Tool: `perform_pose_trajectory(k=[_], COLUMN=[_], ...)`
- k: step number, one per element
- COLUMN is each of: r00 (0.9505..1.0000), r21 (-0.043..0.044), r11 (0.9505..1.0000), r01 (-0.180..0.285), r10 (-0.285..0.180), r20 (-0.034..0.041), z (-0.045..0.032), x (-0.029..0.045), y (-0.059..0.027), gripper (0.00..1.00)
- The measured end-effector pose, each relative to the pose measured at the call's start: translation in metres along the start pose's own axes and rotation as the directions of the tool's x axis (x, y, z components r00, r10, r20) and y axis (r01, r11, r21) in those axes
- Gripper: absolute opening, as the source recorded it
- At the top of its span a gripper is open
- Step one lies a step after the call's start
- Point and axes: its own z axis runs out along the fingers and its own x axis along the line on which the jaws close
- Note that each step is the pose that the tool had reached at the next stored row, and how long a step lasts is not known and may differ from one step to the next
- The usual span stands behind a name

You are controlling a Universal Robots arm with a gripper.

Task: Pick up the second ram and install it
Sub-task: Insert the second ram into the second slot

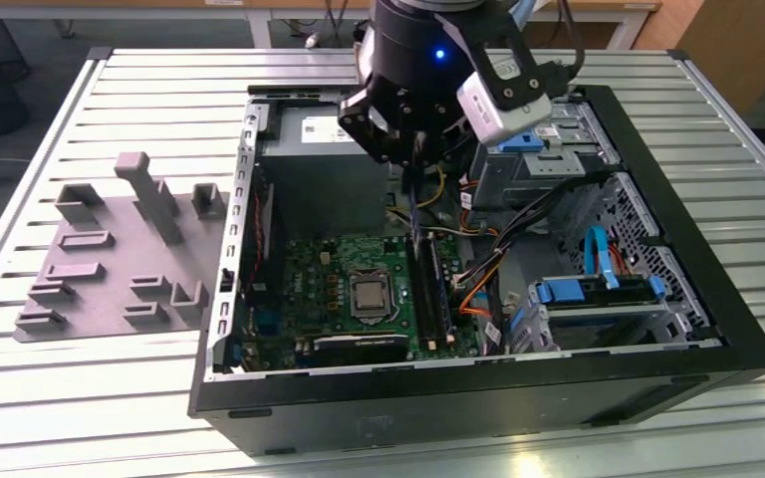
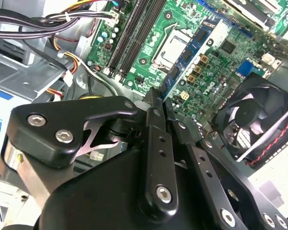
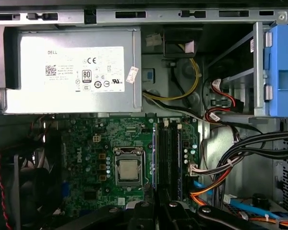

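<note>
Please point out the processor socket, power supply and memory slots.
processor socket [image 3: 128,171], first wrist view, metal centre.
power supply [image 3: 81,69], first wrist view, white label.
memory slots [image 3: 169,153], first wrist view, slot middle.

One open computer case [image 1: 701,329], one motherboard [image 3: 86,158], one processor socket [image 3: 128,170], one power supply [image 3: 72,72], one case fan [image 2: 259,120], one grey holder plate [image 1: 104,259].
</note>
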Motion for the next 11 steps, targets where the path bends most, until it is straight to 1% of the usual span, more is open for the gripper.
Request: perform_pose_trajectory(k=[3,4,11], r00=[1.0,1.0,1.0], r21=[0.0,0.0001,0.0001], r11=[1.0,1.0,1.0], r01=[0.006,0.006,0.006], r10=[-0.006,-0.006,-0.006], r20=[-0.0001,-0.0002,-0.0002], z=[0.0055,0.0062,0.0069], x=[-0.0005,-0.0005,-0.0005], y=[0.0001,0.0001,0.0001], gripper=[0.14,0.14,0.14])
